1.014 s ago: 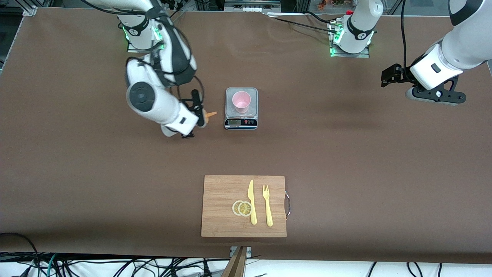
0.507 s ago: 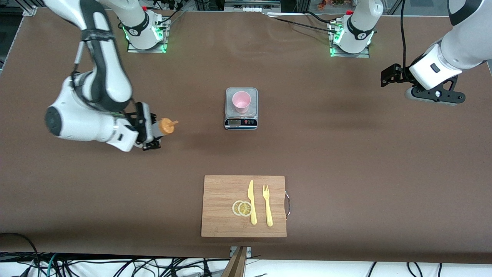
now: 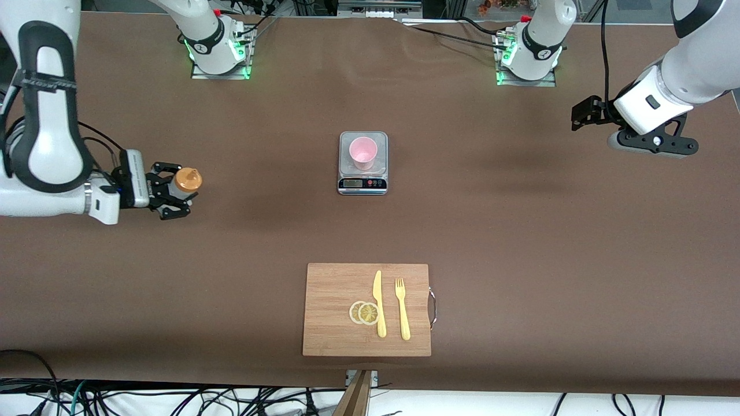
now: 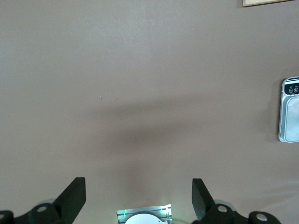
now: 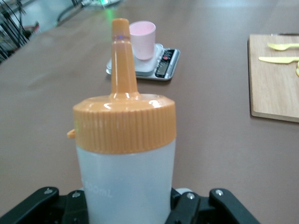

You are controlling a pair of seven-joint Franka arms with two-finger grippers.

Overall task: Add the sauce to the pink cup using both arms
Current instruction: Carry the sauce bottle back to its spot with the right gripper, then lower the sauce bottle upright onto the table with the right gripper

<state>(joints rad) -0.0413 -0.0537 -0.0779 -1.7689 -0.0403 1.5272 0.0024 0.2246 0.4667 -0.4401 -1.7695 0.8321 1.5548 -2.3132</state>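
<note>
The sauce (image 3: 188,179) is a whitish squeeze bottle with an orange nozzle cap, held upright low over the right arm's end of the table. My right gripper (image 3: 176,191) is shut on its body, which fills the right wrist view, sauce (image 5: 125,154) between the pads of my right gripper (image 5: 127,205). The pink cup (image 3: 363,152) stands on a grey kitchen scale (image 3: 362,184) at mid-table, and the pink cup (image 5: 142,39) shows past the nozzle. My left gripper (image 3: 584,112) waits open and empty, high over the left arm's end; in its wrist view the left gripper (image 4: 138,186) frames bare table.
A wooden cutting board (image 3: 332,289) lies nearer the front camera than the scale, carrying a yellow knife (image 3: 378,303), a yellow fork (image 3: 402,309) and two lemon slices (image 3: 364,312). The arm bases stand along the table's farthest edge. The scale's edge (image 4: 290,109) shows in the left wrist view.
My right arm has swung the sauce away from beside the scale out toward the right arm's end of the table, turning the bottle from tilted to upright. The left arm has barely moved.
</note>
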